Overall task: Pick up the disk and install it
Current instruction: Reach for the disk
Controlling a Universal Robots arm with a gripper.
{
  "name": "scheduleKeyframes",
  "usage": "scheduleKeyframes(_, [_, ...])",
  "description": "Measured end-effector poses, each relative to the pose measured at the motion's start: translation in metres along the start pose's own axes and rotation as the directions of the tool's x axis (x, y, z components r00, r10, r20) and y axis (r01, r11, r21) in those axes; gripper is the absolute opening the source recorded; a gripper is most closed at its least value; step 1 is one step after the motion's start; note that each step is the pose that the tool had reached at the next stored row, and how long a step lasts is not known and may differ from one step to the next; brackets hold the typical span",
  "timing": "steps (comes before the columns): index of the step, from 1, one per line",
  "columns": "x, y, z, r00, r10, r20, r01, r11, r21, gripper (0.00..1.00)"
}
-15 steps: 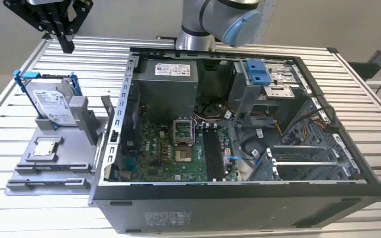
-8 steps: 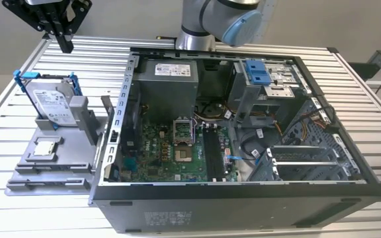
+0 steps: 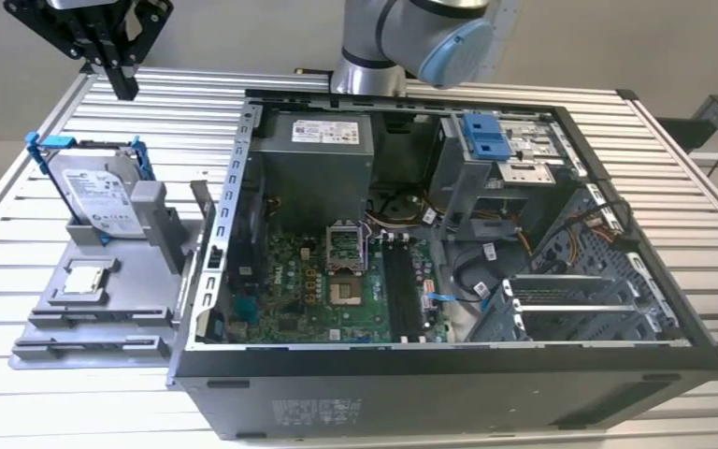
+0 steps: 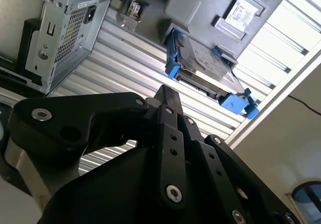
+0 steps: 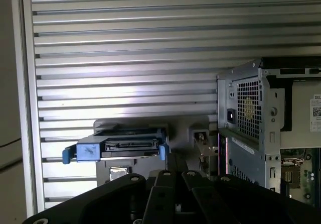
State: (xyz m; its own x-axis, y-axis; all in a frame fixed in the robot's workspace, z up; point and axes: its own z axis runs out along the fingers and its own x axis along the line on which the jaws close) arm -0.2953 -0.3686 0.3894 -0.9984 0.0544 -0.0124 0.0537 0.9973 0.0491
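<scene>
In the exterior view the gripper [image 3: 123,87] hangs at about ten o'clock of the scene, above the slatted metal table [image 3: 35,393]. Its two black fingers are pressed together with nothing between them. The second wrist view shows the gripper [image 4: 164,91] with its fingers meeting at the tip. The disk [image 3: 90,187] rests apart from the gripper, at nine o'clock of the open computer case [image 3: 459,374]. It stands upright in a grey holder [image 3: 147,220] on the table, label facing the exterior camera and blue carrier rail framing it, with its lower end tucked into the holder's slot. The gripper sits at roughly twelve o'clock from the disk's raised end — near it, not touching. At six o'clock from the disk, on the same holder, a small square processor chip [image 3: 85,279] lies flat. Inside the case the motherboard [image 3: 334,281] lies near the middle, with the power supply [image 3: 322,140] at its twelve o'clock and a bare blue latch [image 3: 486,136] at about one o'clock. Both wrist views look past the gripper's black links to the disk [image 4: 200,63] in its holder. The first wrist view shows the disk [image 5: 120,146] edge-on — blue tabs at either end — just beside the case's rear corner [image 5: 251,118].
</scene>
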Motion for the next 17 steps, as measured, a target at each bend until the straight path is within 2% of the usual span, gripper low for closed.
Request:
scheduleKeyframes(4, [0.0007,0.0000,-0.0001,1.0000,0.000,-0.0003,0.000,1.0000,0.0002,0.00])
scheduleKeyframes(8, [0.0068,-0.0004,0.0003,1.0000,0.000,-0.0007,0.000,1.0000,0.0002,0.00])
scheduleKeyframes(11, [0.0163,-0.0006,0.0007,1.0000,0.000,-0.0013,0.000,1.0000,0.0001,0.00])
scheduleKeyframes(17, [0.0419,-0.0005,0.0015,1.0000,0.000,-0.0031,0.000,1.0000,0.0002,0.00])
